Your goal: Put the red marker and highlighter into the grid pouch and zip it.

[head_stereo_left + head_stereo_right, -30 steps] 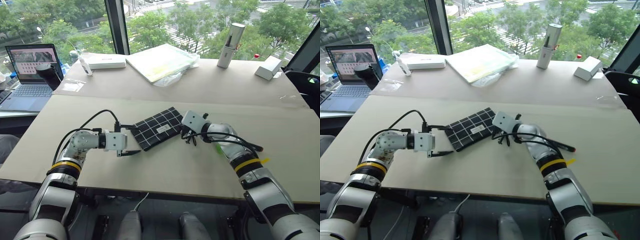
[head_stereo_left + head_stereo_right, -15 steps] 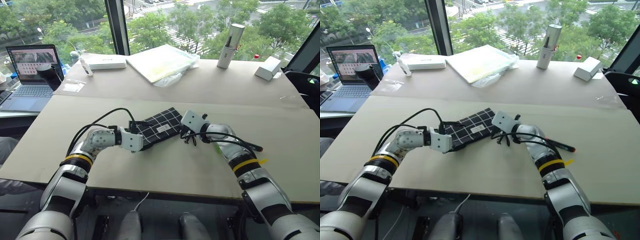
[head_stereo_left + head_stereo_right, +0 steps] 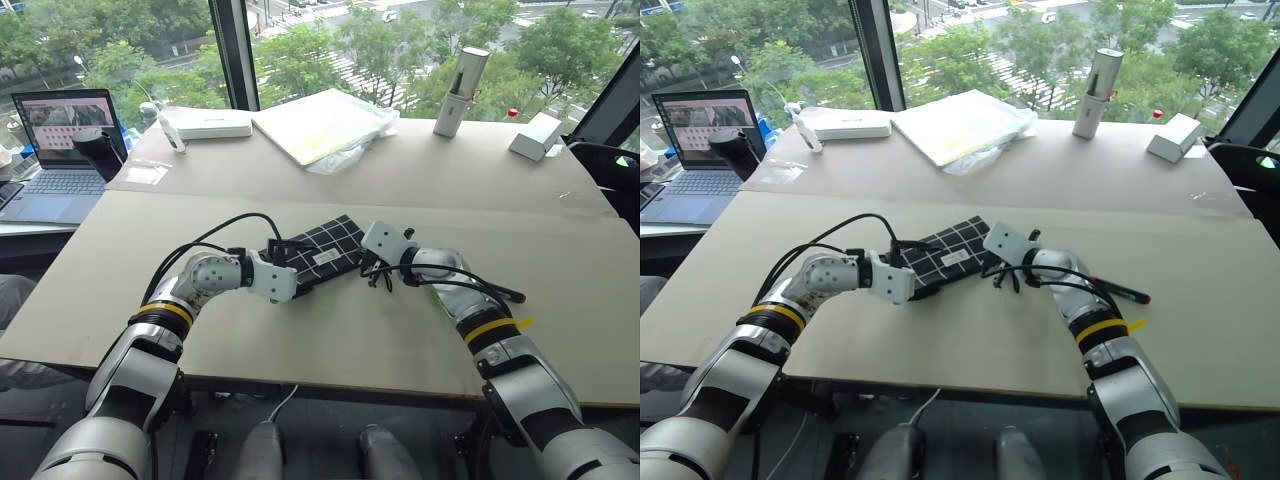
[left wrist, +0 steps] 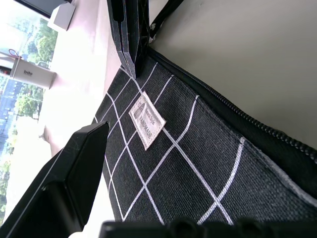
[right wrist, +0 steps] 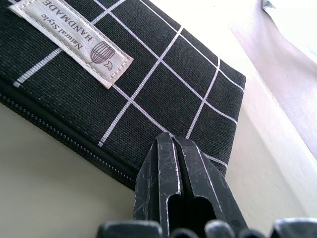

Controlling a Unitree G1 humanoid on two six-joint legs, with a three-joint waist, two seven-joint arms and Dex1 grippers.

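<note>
The grid pouch [image 3: 322, 250] lies flat on the table, label up, with the zipper along its near edge. My left gripper [image 3: 292, 277] is open at the pouch's near-left end, one finger [image 4: 69, 178] spread out over the fabric. At the right end my right gripper [image 3: 364, 264] is shut, its tips resting on the corner by the zipper [image 5: 59, 131]; a black pull cord [image 4: 164, 17] runs beside them. The red marker [image 3: 503, 293] lies to the right of my right forearm. A bit of the green highlighter [image 3: 437, 297] peeks out from under that forearm.
A laptop [image 3: 58, 135] and a black cup [image 3: 98, 150] stand at the far left. Along the back are a flat white box [image 3: 210, 123], a plastic-wrapped pad [image 3: 325, 122], a white cylinder [image 3: 460, 90] and a small white box [image 3: 537, 135].
My left gripper has moved right and rolled, coming from beside the pouch's left end to stand over it. The right arm and the pouch have kept still.
</note>
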